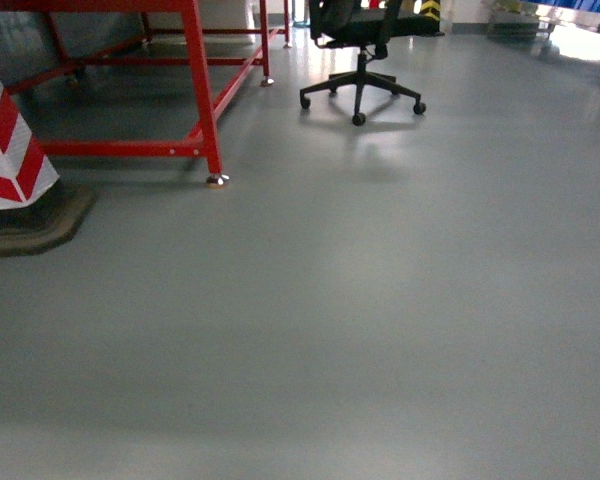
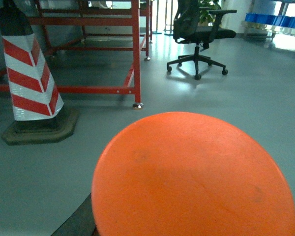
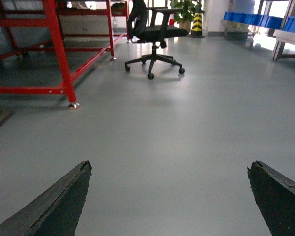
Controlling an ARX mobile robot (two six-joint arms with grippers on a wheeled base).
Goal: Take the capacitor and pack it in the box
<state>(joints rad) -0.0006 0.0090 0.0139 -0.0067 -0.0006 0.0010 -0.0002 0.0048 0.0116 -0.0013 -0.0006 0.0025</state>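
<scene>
The capacitor [image 2: 194, 177] fills the lower part of the left wrist view as a large orange-red round face, very close to the camera. My left gripper [image 2: 194, 223] is shut on it; only one dark finger [image 2: 79, 221] shows at its lower left edge. In the right wrist view my right gripper [image 3: 169, 169] is open, its two dark fingertips [image 3: 69, 196] far apart with only grey floor between them. The box is out of view in all three views. Neither gripper shows in the head view.
A red steel frame [image 1: 202, 90] stands ahead on the left, beside a red-and-white striped cone [image 1: 5, 140] on a dark base. A black office chair [image 1: 362, 60] is further back. Blue bins [image 3: 255, 19] line the far right. Grey floor [image 1: 380, 300] lies ahead.
</scene>
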